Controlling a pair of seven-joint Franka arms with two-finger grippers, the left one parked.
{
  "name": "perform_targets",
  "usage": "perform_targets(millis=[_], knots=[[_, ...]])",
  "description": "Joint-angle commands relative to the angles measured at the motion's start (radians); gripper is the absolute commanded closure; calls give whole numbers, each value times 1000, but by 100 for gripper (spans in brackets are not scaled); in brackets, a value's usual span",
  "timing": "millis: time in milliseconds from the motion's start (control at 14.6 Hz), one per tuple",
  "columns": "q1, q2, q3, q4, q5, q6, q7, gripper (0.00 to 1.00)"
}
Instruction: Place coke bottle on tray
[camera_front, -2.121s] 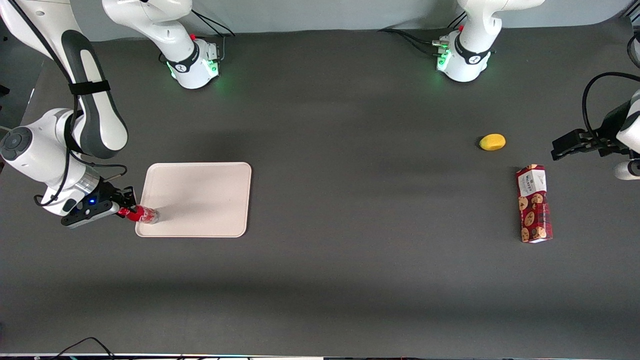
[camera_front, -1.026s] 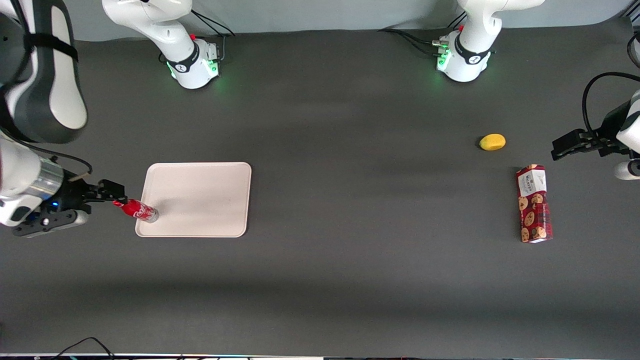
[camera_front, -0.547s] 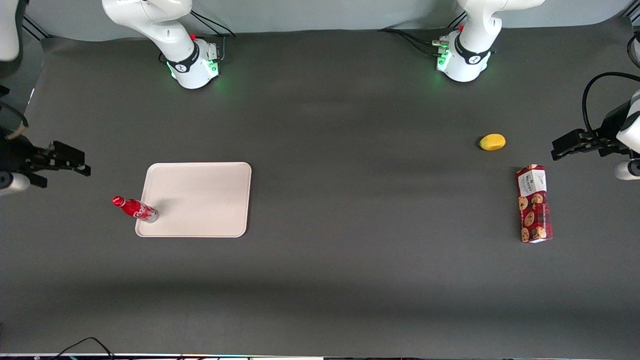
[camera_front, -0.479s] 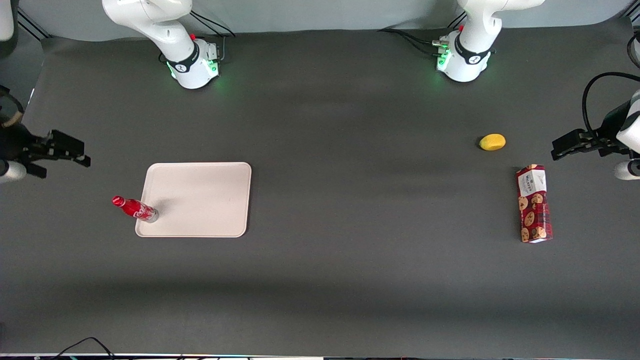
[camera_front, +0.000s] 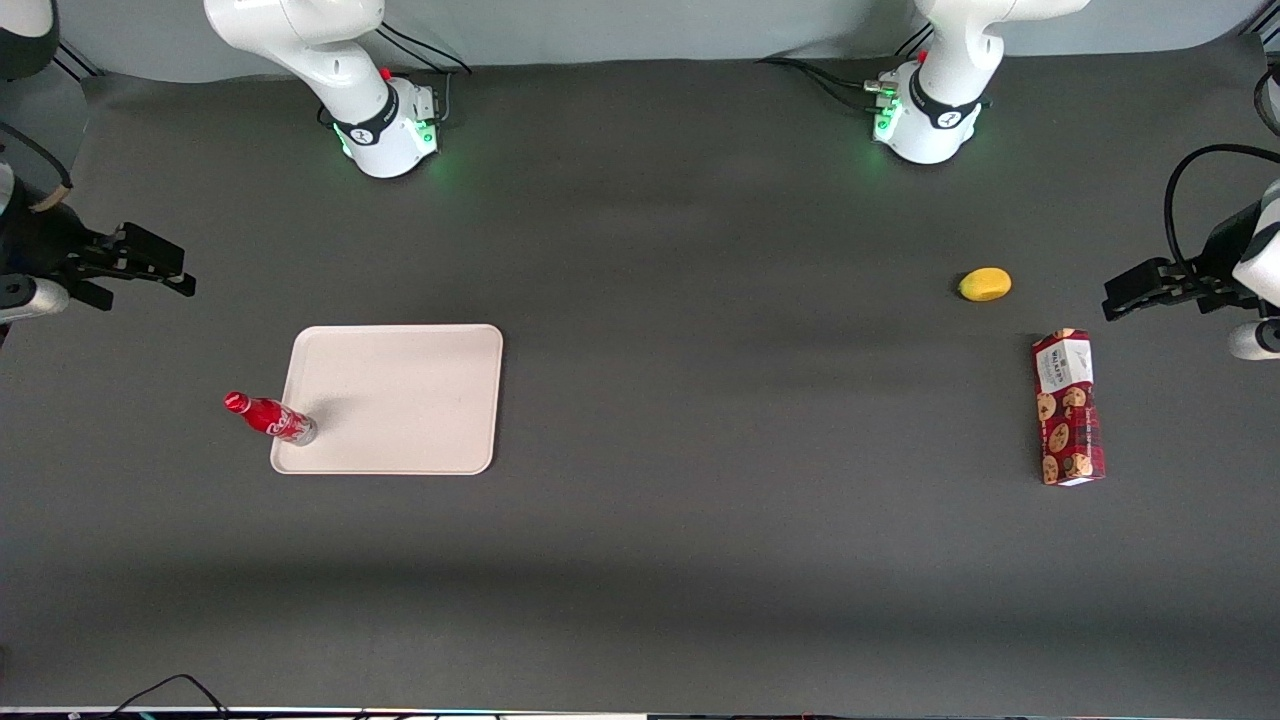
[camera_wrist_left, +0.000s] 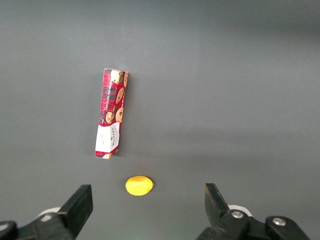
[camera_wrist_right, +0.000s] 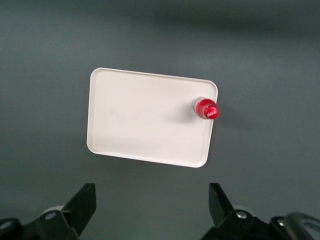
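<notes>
The dark grey bench (camera_front: 640, 560) has a smooth matte cover. At the working arm's end the gripper (camera_front: 160, 268) hangs open and empty, well apart from the bottle (camera_front: 272, 418). The bottle stands upright on a corner of the tray (camera_front: 400, 390), close to the rim. Toward the parked arm's end lie 1 lemon (camera_front: 985, 284) and 1 cookie box (camera_front: 1068, 407).

Matt beige tray (camera_front: 400, 395); glossy red-capped coke bottle (camera_front: 268, 418); matt black gripper (camera_front: 170, 272), fingers apart, over the matt dark table (camera_front: 700, 560)
</notes>
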Motion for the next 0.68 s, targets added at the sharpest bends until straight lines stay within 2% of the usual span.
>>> perform_targets(millis=[0,205,342,616], knots=[[-56,-32,18,-37,-17,33,37,0],[-78,3,20,11,-21,33,40,0],[-78,6,25,13,-72,33,42,0],[-86,6,18,13,-76,30,42,0]])
